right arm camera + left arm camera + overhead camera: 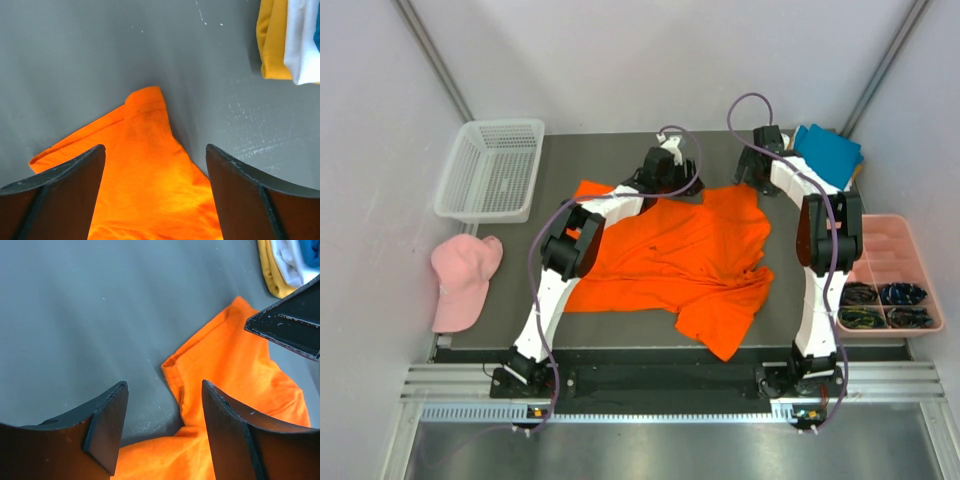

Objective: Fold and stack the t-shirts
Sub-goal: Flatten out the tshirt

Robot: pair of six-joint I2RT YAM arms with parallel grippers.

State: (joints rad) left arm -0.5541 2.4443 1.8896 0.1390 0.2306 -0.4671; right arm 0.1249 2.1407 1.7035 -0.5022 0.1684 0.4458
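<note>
A bright orange t-shirt lies spread and rumpled on the dark mat. My left gripper hangs open over its far edge, where a hemmed fold runs between the fingers. My right gripper stands open above the shirt's far right corner, cloth below the gap and nothing pinched. From above, the left gripper and the right gripper sit side by side at the shirt's back edge. A folded stack of t-shirts with teal on top lies at the back right; its yellow and white layers show beside the right gripper.
A white mesh basket stands at the back left. A pale pink cap lies left of the mat. A pink compartment tray with small dark items sits on the right. One of the right gripper's fingers shows in the left wrist view.
</note>
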